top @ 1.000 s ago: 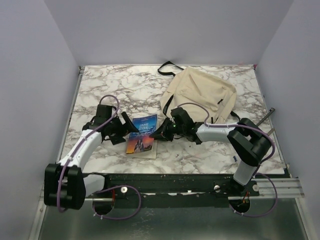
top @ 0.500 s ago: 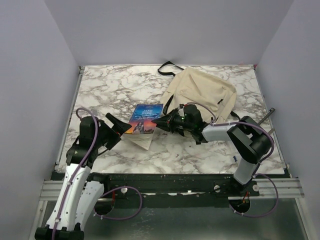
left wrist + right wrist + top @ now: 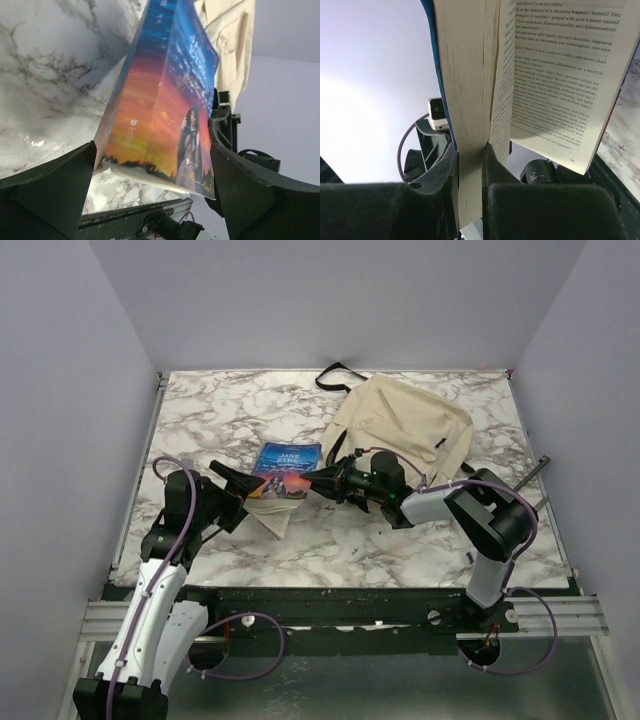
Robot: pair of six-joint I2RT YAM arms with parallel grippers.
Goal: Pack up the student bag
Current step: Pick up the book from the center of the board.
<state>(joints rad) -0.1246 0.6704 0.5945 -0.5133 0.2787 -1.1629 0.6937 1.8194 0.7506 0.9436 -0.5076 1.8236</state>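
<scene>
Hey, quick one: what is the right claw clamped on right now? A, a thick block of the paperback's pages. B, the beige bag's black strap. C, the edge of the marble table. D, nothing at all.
A: in the right wrist view the right claw pinches the thick page block of the paperback, while a few loose pages hang open beside it.

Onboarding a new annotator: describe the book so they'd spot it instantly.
On the marble table, find the beige backpack toward the back, just right of centre; the book sits just left of it, mid-table. It is a paperback with a vivid blue-to-orange cover, clamped by the right gripper with loose pages drooping open, unlike the plain bag beside it.
</scene>
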